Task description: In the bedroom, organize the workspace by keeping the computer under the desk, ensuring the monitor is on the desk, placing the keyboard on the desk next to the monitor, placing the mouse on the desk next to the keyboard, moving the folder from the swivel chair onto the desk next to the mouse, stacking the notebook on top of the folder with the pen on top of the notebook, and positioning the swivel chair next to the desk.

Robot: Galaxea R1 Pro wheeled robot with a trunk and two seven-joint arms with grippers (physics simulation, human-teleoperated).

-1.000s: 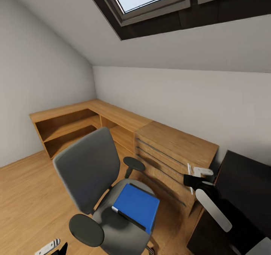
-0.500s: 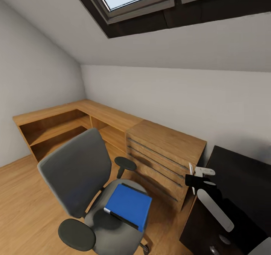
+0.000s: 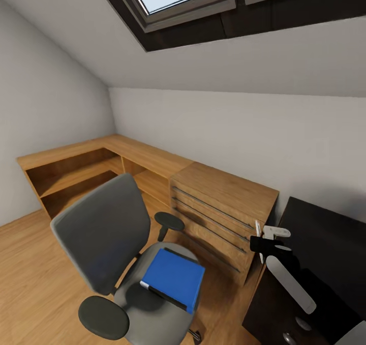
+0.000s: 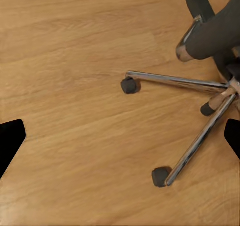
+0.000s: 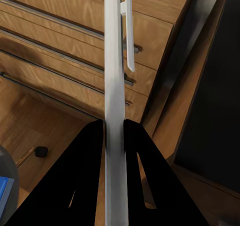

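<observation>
The view has stopped swinging (camera, not furniture). The folder (image 3: 173, 278) waits on the chair (image 3: 101, 233), lower centre. The right hand (image 5: 114, 133) pinches the pen (image 5: 114, 61); the left hand (image 4: 121, 138) gapes empty.

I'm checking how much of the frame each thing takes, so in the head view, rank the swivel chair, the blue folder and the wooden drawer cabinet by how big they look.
Largest to smallest, as they look:
1. swivel chair, though it stands nearest the camera, which inflates it
2. wooden drawer cabinet, well behind the chair in apparent size
3. folder, clearly smallest, lying on the chair's seat
</observation>
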